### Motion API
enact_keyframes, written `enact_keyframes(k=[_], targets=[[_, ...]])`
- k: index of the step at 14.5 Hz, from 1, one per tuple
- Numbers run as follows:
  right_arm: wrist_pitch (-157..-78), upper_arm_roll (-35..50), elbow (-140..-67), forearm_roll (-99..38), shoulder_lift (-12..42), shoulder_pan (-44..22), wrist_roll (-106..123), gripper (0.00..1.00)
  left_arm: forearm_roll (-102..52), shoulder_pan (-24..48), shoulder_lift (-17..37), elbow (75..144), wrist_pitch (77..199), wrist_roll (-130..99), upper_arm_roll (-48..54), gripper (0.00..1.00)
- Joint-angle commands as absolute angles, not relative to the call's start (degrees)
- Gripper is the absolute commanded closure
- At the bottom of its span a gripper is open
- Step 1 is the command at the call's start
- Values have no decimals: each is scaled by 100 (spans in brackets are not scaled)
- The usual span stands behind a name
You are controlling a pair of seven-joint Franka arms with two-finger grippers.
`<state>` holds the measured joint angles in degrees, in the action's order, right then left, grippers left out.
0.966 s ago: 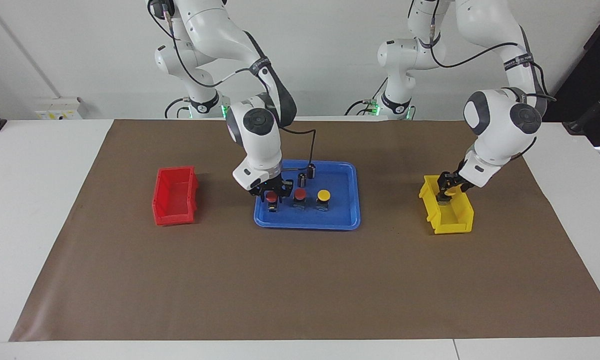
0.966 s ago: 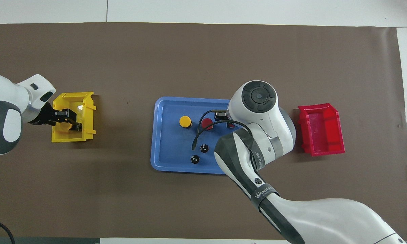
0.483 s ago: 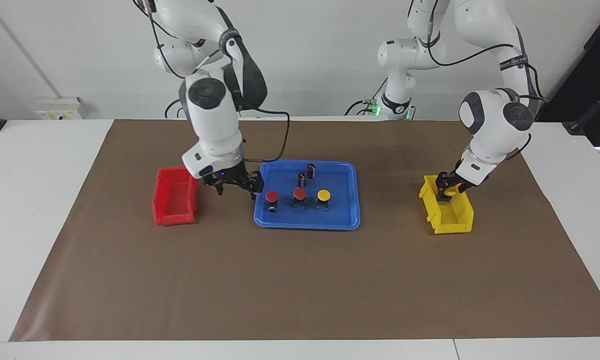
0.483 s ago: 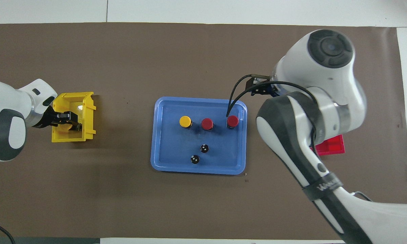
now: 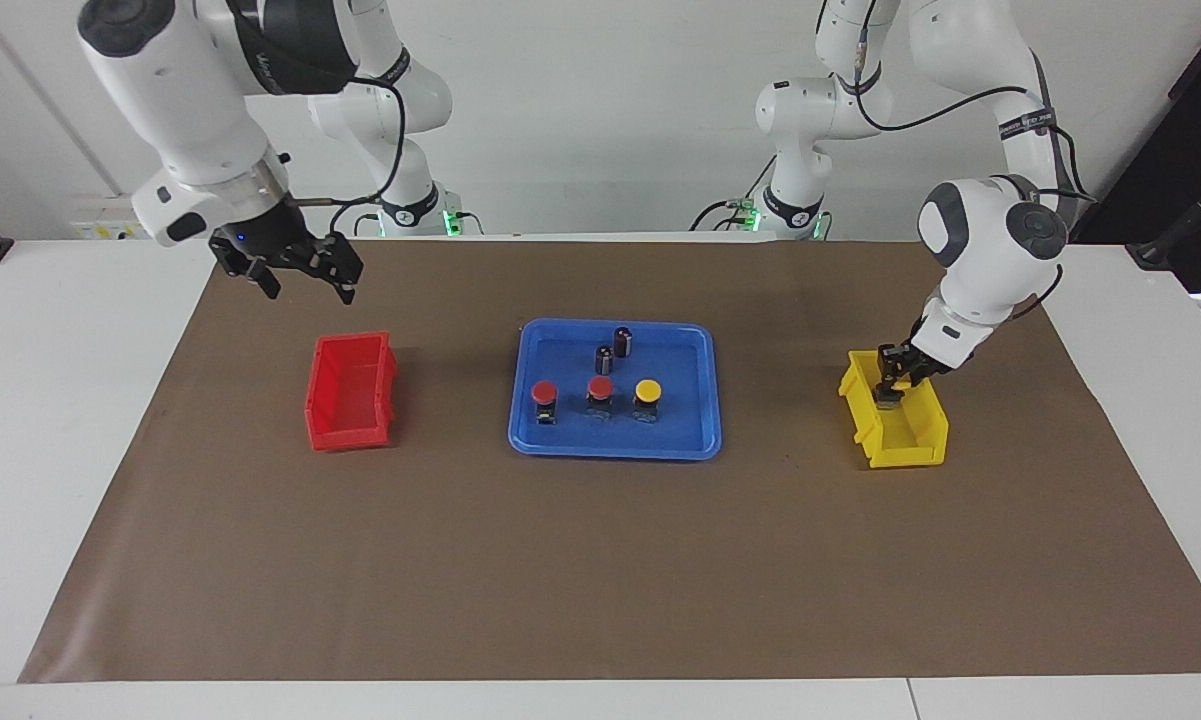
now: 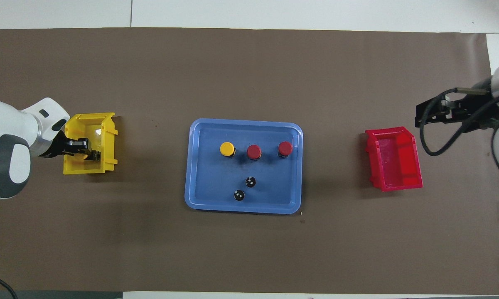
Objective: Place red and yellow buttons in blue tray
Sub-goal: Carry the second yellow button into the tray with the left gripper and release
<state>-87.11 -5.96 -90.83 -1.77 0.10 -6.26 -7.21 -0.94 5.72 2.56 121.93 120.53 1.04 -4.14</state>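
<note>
Left fingers (image 5: 892,392) clenched inside yellow bin (image 5: 905,432), contents unclear; right fingers (image 5: 305,278) spread, empty.

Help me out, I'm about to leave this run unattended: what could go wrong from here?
1. The left end effector is shut deep inside the yellow bin; lifting might snag its wall and drag or tip it.
2. What it grips is hidden, so the hold may be poor and slip on the way.
3. The blue tray holds three upright buttons in a row and two dark cylinders; a careless placement could topple one.
</note>
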Motion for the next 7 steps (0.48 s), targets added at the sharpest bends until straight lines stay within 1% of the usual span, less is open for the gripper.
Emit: enact_keyframes(k=[1, 2, 3, 4, 5, 7], targets=[[-8368, -518, -8877, 69, -9, -431, -239, 0, 9, 702, 88, 10984, 10562, 36, -378, 99], [-8184, -519, -8790, 305, 17, -439, -150, 0, 0, 868, 157, 10499, 10155, -121, -378, 99], [-8165, -501, -8685, 386, 70, -431, -62, 0, -26, 1131, 263, 10172, 10090, -610, -378, 99], [-8165, -527, -8675, 282, 53, -387, -35, 0, -44, 1525, 394, 10099, 10420, -1311, -378, 99], [-8139, -536, -8684, 220, 18, -326, -9, 0, -44, 1851, 448, 10177, 10798, -1823, -361, 99], [-8112, -536, -8745, 106, -35, -325, -9, 0, -148, 2510, 649, 10274, 11152, -2196, -360, 98]])
